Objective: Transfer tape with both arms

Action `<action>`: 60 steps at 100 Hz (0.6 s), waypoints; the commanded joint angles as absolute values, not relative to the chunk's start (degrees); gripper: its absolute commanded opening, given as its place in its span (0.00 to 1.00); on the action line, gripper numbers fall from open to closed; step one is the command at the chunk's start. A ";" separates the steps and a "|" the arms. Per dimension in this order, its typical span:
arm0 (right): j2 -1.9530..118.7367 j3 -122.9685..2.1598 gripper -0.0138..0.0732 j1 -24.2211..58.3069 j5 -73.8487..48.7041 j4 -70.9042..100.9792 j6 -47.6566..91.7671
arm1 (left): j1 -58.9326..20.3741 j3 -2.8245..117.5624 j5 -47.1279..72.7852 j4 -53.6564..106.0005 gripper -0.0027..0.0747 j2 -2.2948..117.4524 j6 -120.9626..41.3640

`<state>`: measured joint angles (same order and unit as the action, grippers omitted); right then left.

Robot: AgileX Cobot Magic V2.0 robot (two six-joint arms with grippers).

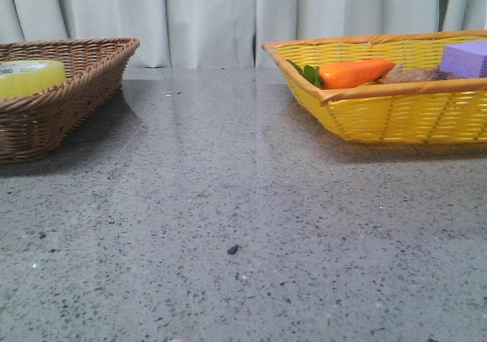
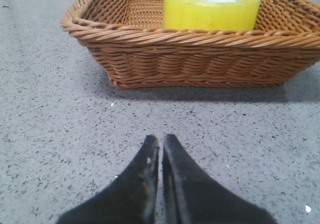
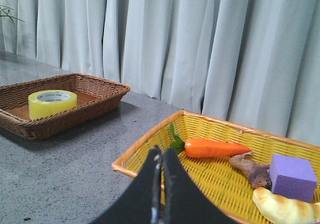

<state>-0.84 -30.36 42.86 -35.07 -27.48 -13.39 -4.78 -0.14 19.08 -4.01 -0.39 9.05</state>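
The yellow tape roll (image 1: 29, 77) lies flat in the brown wicker basket (image 1: 84, 91) at the far left of the table. It also shows in the left wrist view (image 2: 211, 8), with its white core and green lettering, and in the right wrist view (image 3: 52, 103). My left gripper (image 2: 161, 140) is shut and empty, low over the table in front of that basket. My right gripper (image 3: 161, 154) is shut and empty, high over the table, short of the yellow basket (image 3: 150, 151). Neither arm shows in the front view.
The yellow basket (image 1: 396, 106) at the far right holds an orange carrot (image 1: 354, 73), a purple block (image 1: 464, 57), a brown piece (image 3: 250, 168) and a pale yellow piece (image 3: 285, 206). Grey speckled table (image 1: 228, 205) lies between the baskets. White curtains hang behind.
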 commanded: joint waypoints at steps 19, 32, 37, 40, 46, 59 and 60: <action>-1.16 -31.48 0.07 42.67 -31.17 -29.30 -13.47 | -4.61 -0.70 16.17 -4.20 0.01 -2.09 9.82; -1.16 -31.48 0.07 42.67 -31.31 -29.72 -13.47 | -4.61 -0.70 16.17 -4.20 0.01 -2.09 9.82; -1.16 -31.07 0.07 42.67 -31.31 -29.72 -13.47 | -4.61 -0.70 16.17 -4.20 0.01 -2.09 9.82; -1.16 -30.63 0.07 42.52 -30.91 -29.72 -13.47 | -4.61 -0.70 16.17 -4.20 0.01 -2.09 9.82; -1.16 -29.18 0.07 41.32 -29.05 -29.99 -13.47 | -4.61 -0.70 16.17 -4.20 0.01 -2.09 9.82; -1.16 -24.29 0.07 35.91 -19.59 -29.97 -13.47 | -4.61 -0.70 16.17 -4.20 0.01 -2.09 9.82; -1.16 -23.97 0.07 35.21 -18.93 -29.97 -13.47 | -4.61 -0.70 16.17 -4.20 0.01 -2.09 9.82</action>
<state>-0.86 -25.35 38.81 -29.32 -28.16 -13.39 -4.78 -0.14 19.08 -4.01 -0.39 9.05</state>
